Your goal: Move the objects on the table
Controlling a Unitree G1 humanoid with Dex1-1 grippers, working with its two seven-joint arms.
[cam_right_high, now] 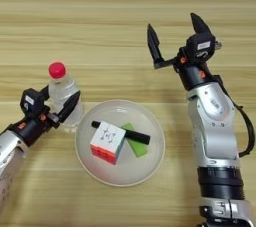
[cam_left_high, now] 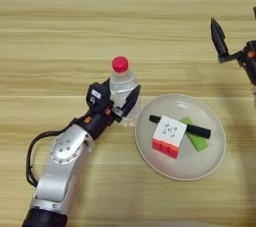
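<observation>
Bottle first: the small clear one with the red cap stands upright on the table, just beside the left rim of the white plate, and my left gripper is wrapped around its lower body, one finger on each side and seemingly touching the plastic. I judge this to be the grasp step on the bottle, with the other three objects already sitting in the plate: the puzzle cube partly over the black marker pen, which lies across the flat green block. Next I would firm up the squeeze without crushing the thin wall, then lift straight up so the base clears the plate rim. My right gripper hovers over bare wood beyond the plate, fingers spread wide, holding nothing.
</observation>
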